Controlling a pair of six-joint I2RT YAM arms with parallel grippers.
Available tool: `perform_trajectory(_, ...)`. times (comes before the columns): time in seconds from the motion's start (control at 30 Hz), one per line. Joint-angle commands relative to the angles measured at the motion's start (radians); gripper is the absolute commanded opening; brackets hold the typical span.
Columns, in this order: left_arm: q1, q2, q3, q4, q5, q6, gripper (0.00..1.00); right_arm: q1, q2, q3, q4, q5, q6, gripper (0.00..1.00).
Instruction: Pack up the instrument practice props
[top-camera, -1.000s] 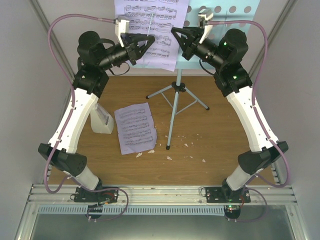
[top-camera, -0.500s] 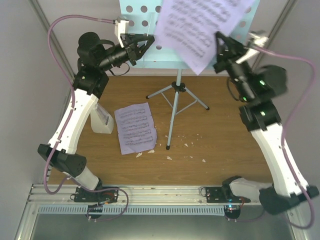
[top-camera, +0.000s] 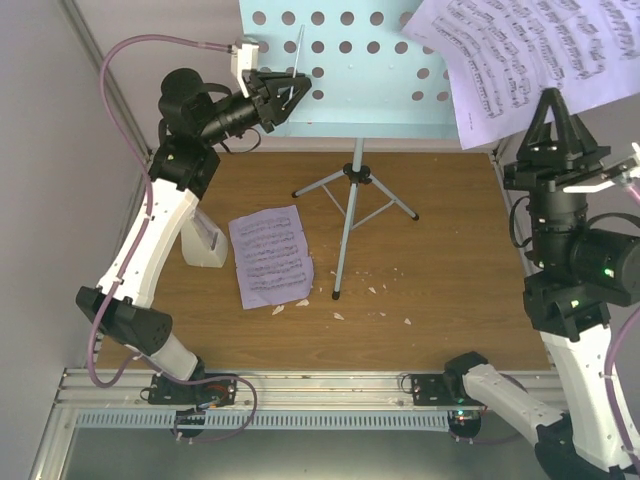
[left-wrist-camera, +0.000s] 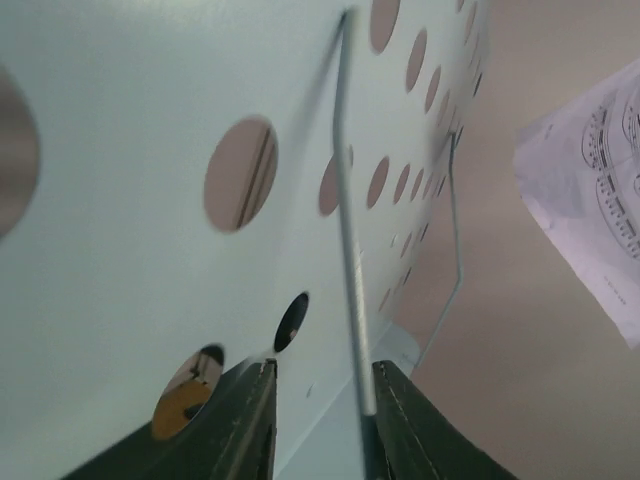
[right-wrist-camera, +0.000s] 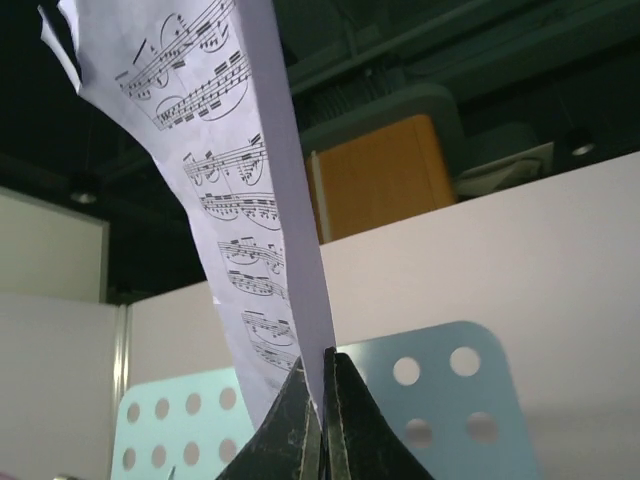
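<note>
The light-blue music stand's perforated desk (top-camera: 380, 80) stands at the back on its tripod (top-camera: 352, 200). My left gripper (top-camera: 293, 86) is open at the desk's left part. In the left wrist view (left-wrist-camera: 322, 400) its jaws straddle a thin wire page holder (left-wrist-camera: 345, 250) on the desk (left-wrist-camera: 120, 180). My right gripper (top-camera: 553, 100) is raised at the right and shut on a lavender sheet-music page (top-camera: 530, 50), also seen in the right wrist view (right-wrist-camera: 250, 200) between the closed jaws (right-wrist-camera: 322, 375). A second page (top-camera: 270, 257) lies on the table. The white metronome (top-camera: 205, 240) stands left of it.
White crumbs (top-camera: 370, 290) are scattered on the wooden table (top-camera: 450, 260) in front of the tripod feet. Grey walls close in the left and right sides. A metal rail (top-camera: 320, 385) runs along the near edge.
My right arm has pulled the page off the stand's desk and swung it up and to the right. My left gripper has stayed at the desk's left part.
</note>
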Motion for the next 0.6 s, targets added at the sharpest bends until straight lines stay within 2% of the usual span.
perform_trajectory(0.0,-0.003,-0.042,-0.044,0.044,-0.017,-0.014,0.34,-0.003,0.02,0.021,-0.042,-0.133,-0.032,0.01)
perform_trajectory(0.07,-0.003,-0.059,-0.064,0.048,-0.025,-0.016,0.46,-0.004,0.024,0.035,-0.06,-0.198,-0.034,0.0)
perform_trajectory(0.2,0.003,-0.13,-0.133,0.038,-0.047,0.0,0.81,-0.003,0.022,0.065,-0.129,-0.32,-0.056,0.01)
perform_trajectory(0.3,0.008,-0.228,-0.229,0.031,-0.107,0.035,0.98,-0.004,0.013,0.089,-0.189,-0.405,-0.075,0.0)
perform_trajectory(0.47,0.012,-0.408,-0.386,-0.018,-0.196,0.111,0.99,-0.003,0.023,0.143,-0.334,-0.541,-0.084,0.01)
perform_trajectory(0.57,0.011,-0.525,-0.488,-0.029,-0.176,0.159,0.99,-0.003,0.037,0.131,-0.414,-0.605,-0.069,0.01)
